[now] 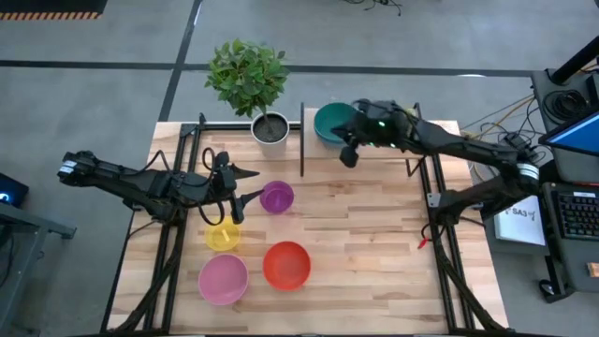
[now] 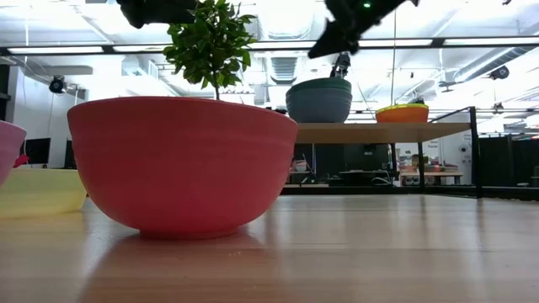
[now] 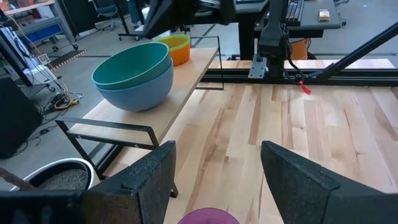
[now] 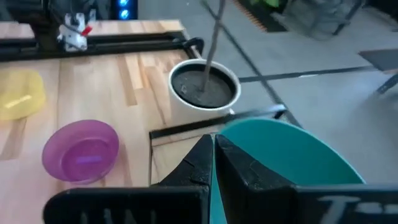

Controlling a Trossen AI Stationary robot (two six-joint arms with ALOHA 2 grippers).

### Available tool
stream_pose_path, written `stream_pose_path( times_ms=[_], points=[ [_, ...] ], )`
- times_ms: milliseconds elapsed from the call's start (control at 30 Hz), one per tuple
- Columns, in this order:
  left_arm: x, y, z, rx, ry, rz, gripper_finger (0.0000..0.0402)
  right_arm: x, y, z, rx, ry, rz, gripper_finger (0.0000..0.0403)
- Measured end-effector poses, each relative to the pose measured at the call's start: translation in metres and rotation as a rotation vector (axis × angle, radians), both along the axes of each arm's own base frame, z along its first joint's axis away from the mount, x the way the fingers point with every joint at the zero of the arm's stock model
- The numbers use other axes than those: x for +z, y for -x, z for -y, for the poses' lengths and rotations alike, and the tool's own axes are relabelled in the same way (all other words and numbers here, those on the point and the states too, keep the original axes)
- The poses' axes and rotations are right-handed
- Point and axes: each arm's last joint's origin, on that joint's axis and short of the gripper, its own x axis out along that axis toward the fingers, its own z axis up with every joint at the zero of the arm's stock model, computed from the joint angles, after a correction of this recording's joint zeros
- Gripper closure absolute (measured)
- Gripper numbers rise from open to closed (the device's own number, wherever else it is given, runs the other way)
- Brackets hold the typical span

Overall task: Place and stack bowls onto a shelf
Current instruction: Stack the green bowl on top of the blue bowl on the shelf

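The teal bowl (image 3: 130, 62) sits nested in the blue bowl (image 3: 140, 90) on the light-wood shelf (image 3: 180, 93) at the table's far side. Beside them an orange bowl (image 3: 180, 53) holds a lime one (image 3: 173, 41). My right gripper (image 4: 213, 146) is shut near the teal bowl's (image 4: 292, 149) rim. My left gripper (image 1: 241, 185) hovers open just left of the purple bowl (image 1: 276, 197), touching nothing. The yellow (image 1: 222, 236), pink (image 1: 223, 279) and red (image 1: 286, 265) bowls rest upright on the tabletop. My right gripper is clear of the teal bowl's rim (image 4: 239, 134) on its near side, coming from above and slanting down, as the low view shows (image 2: 341, 67). The bowl stays upright, seated in the blue bowl (image 2: 318, 108) on the shelf.
A grey-white plant pot (image 1: 270, 126) with a leafy tree stands left of the shelf, next to a thin black post (image 1: 301, 140). Black frame rails run along both table sides. Bare planks lie right of the red bowl.
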Motion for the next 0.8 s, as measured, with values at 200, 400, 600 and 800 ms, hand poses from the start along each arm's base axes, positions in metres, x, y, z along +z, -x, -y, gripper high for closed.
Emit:
stream_pose_path(
  times_ms=[200,400,600,800],
  points=[
    [0.000,0.000,0.000,0.000,0.000,0.000,0.0183,-0.029,0.032,-0.003,-0.105,-0.012,0.088,0.0394],
    [0.002,-0.001,0.000,0.000,0.005,0.019,0.0183,-0.052,0.047,-0.002,-0.158,-0.034,0.086,0.0394],
    [0.003,-0.001,0.000,0.000,0.007,0.030,0.0183,-0.058,0.047,-0.002,-0.162,-0.034,0.071,0.0394],
    [0.001,-0.001,0.000,0.007,0.033,0.038,0.0183,-0.040,0.053,-0.006,-0.150,-0.014,0.134,0.0394]
  ],
)
